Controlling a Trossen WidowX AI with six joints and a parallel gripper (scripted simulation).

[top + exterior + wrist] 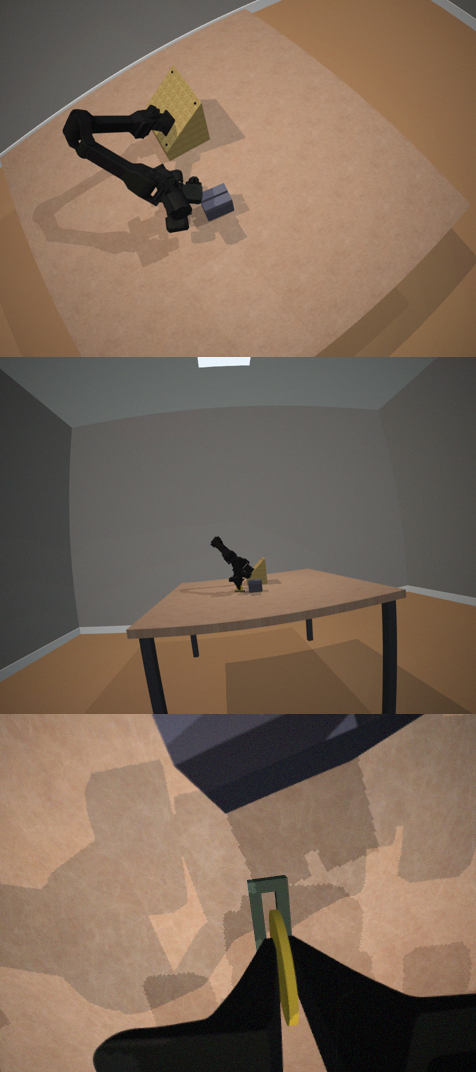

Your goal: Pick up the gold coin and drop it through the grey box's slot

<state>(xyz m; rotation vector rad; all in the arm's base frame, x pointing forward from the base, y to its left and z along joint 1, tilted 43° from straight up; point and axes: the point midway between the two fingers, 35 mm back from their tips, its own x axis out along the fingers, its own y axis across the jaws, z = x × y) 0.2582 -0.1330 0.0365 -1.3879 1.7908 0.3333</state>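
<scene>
In the wrist view we see our gripper (284, 964) clenched on the gold coin (284, 966), its two black fingers pressed against the coin's flat faces; the coin stands on edge, its lower part in the dark-green holder (257, 914) on the table (75, 814); just beyond lies the grey box (260, 759), apart from the holder; farther off in the top view, the slot (216, 197) runs across the lid, and the yellow wedge block (180, 111) stands behind the arm.
</scene>
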